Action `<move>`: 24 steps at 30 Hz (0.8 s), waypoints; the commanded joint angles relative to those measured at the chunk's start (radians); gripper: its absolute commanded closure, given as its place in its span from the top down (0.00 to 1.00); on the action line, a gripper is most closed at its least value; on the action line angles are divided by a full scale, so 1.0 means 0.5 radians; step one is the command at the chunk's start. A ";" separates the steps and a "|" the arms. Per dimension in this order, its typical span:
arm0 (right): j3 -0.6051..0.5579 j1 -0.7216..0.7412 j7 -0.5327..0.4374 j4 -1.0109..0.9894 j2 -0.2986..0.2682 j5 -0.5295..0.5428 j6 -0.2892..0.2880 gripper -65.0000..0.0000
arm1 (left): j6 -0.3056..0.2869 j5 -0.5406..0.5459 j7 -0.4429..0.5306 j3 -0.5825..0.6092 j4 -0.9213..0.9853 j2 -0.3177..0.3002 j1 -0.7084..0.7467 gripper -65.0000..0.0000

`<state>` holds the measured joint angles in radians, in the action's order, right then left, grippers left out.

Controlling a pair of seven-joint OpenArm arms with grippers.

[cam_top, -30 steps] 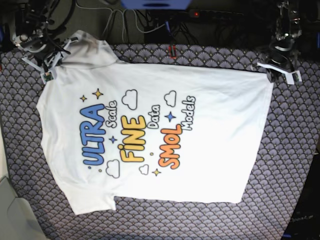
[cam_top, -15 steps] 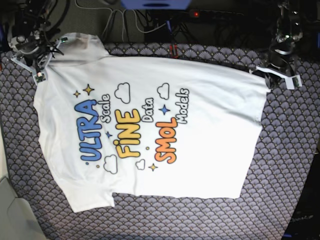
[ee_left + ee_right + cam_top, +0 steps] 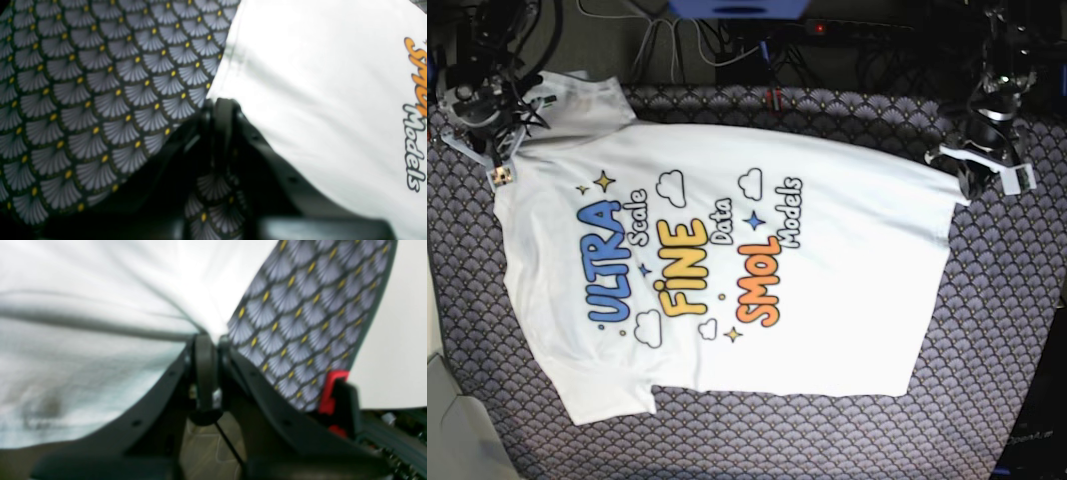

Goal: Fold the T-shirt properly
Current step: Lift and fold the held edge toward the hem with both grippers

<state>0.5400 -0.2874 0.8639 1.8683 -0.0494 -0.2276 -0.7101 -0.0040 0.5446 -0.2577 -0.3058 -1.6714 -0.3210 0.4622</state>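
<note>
My right gripper (image 3: 213,340) is clamped on a bunched white fold of the T-shirt (image 3: 100,306), cloth fanning away leftward; patterned table cover (image 3: 300,323) lies right of my closed jaws

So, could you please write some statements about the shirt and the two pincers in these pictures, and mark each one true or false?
1. The T-shirt lies with its printed side facing up. True.
2. The left pincer is shut on a corner of the shirt. True.
3. The right pincer hangs open above the middle of the shirt. False: it is shut on the cloth at the shirt's edge, near a sleeve.
4. The shirt is already folded in half. False: it lies spread out flat, unfolded.
5. The tablecloth has a fan-scale pattern. True.
</note>
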 commanded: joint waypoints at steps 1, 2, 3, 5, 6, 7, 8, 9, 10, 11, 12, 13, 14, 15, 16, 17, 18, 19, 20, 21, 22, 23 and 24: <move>0.005 0.009 -0.017 0.043 -0.032 -0.007 0.024 0.00 | 0.000 0.005 0.050 -0.016 -0.040 -0.028 -0.011 0.01; -0.014 0.030 -0.017 0.043 -0.041 -0.007 0.024 0.00 | 0.000 -0.001 0.050 -0.016 -0.047 -0.028 -0.036 0.01; -0.044 0.049 -0.017 0.043 -0.056 -0.007 0.024 0.00 | 0.000 -0.004 0.050 -0.016 -0.047 -0.028 -0.064 0.01; -0.112 0.070 -0.017 0.043 -0.078 -0.010 0.024 0.00 | 0.000 -0.007 0.050 -0.016 -0.031 -0.028 -0.100 0.01; -0.139 0.070 -0.017 0.046 -0.090 -0.010 0.024 0.00 | 0.000 -0.010 0.050 -0.016 -0.025 -0.028 -0.125 0.01; -0.170 0.076 -0.017 0.046 -0.105 -0.010 0.024 0.00 | 0.000 -0.010 0.050 -0.016 -0.025 -0.028 -0.146 0.01; -0.210 0.101 -0.017 0.046 -0.118 -0.010 0.024 0.00 | 0.000 -0.014 0.050 -0.016 -0.025 -0.028 -0.171 0.01; -0.238 0.131 -0.017 0.039 -0.127 -0.010 0.024 0.00 | 0.000 -0.014 0.050 -0.016 -0.025 -0.028 -0.195 0.01; -0.253 0.156 -0.017 0.030 -0.130 -0.010 0.024 0.00 | 0.000 -0.014 0.050 -0.016 -0.025 -0.028 -0.214 0.01; -0.259 0.184 -0.017 0.027 -0.139 -0.010 0.024 0.00 | 0.000 -0.014 0.050 -0.013 -0.022 -0.028 -0.238 0.01; -0.271 0.217 -0.017 0.027 -0.145 -0.010 0.024 0.00 | 0.000 -0.014 0.050 -0.013 -0.022 -0.028 -0.272 0.01; -0.287 0.257 -0.017 0.027 -0.157 -0.010 0.024 0.00 | 0.000 -0.014 0.050 -0.013 -0.022 -0.028 -0.303 0.01; -0.305 0.294 -0.017 0.027 -0.170 -0.010 0.024 0.00 | 0.000 -0.014 0.047 -0.010 -0.022 -0.028 -0.331 0.01; -0.324 0.319 -0.017 0.024 -0.182 -0.010 0.024 0.00 | 0.003 -0.014 0.047 -0.007 -0.022 -0.028 -0.349 0.01; -0.345 0.346 -0.017 0.021 -0.200 -0.010 0.024 0.00 | 0.003 -0.017 0.047 -0.007 -0.022 -0.028 -0.373 0.01; -0.373 0.377 -0.017 0.000 -0.216 -0.010 0.024 0.00 | 0.003 -0.017 0.047 -0.007 -0.016 -0.028 -0.404 0.01; -0.400 0.423 -0.017 -0.043 -0.234 -0.010 0.024 0.00 | 0.003 -0.017 0.047 -0.001 0.009 -0.028 -0.447 0.01; -0.416 0.463 -0.017 -0.089 -0.249 -0.010 0.024 0.00 | 0.003 -0.017 0.047 -0.001 0.039 -0.028 -0.484 0.01; -0.428 0.503 -0.017 -0.145 -0.265 -0.010 0.024 0.00 | 0.003 -0.017 0.047 -0.001 0.082 -0.028 -0.521 0.01; -0.431 0.540 -0.017 -0.206 -0.271 -0.010 0.024 0.00 | 0.003 -0.017 0.047 -0.001 0.128 -0.028 -0.564 0.01; -0.437 0.579 -0.017 -0.264 -0.271 -0.010 0.024 0.00 | 0.003 -0.017 0.047 -0.001 0.168 -0.028 -0.597 0.01; -0.440 0.626 -0.020 -0.326 -0.289 -0.010 0.024 0.00 | -0.003 -0.017 0.047 -0.001 0.208 -0.028 -0.640 0.01; -0.443 0.665 -0.023 -0.384 -0.311 -0.010 0.024 0.00 | -0.006 -0.017 0.047 -0.001 0.248 -0.028 -0.677 0.01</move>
<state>0.3145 0.0265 0.8650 1.6581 -0.1871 -0.2272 -0.7063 -0.0044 0.5369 -0.2615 -0.2989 -1.5322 -0.3187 0.1375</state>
